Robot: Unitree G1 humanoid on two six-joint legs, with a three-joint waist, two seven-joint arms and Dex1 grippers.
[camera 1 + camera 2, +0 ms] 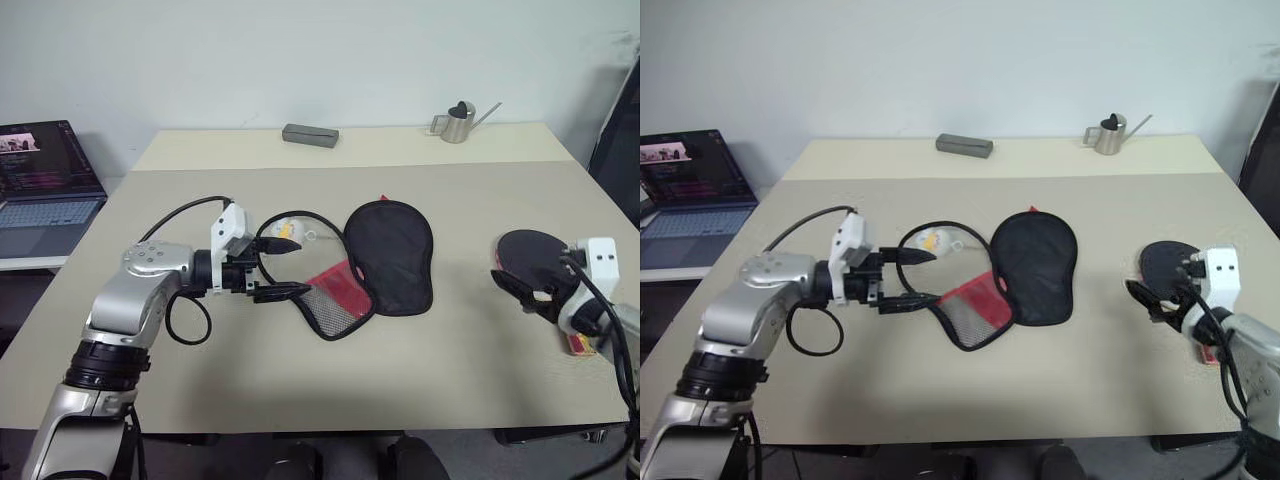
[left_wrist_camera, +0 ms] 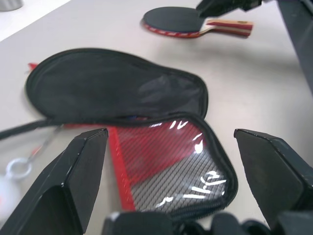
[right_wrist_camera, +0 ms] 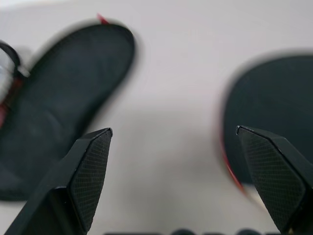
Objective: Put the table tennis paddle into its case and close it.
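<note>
Two things lie well apart on the table: the case unzipped at the middle, the paddle near the right edge. Left fingers stand apart at the case's mesh flap; right fingers stand apart, empty, beside the paddle. Bare tabletop runs between them.

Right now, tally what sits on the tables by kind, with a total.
Table tennis paddle: 1
Paddle case, lying open: 1
Small metal watering can: 1
Grey rectangular box: 1
Laptop, on the side table: 1
White ball with a ring: 1
Total: 6
</note>
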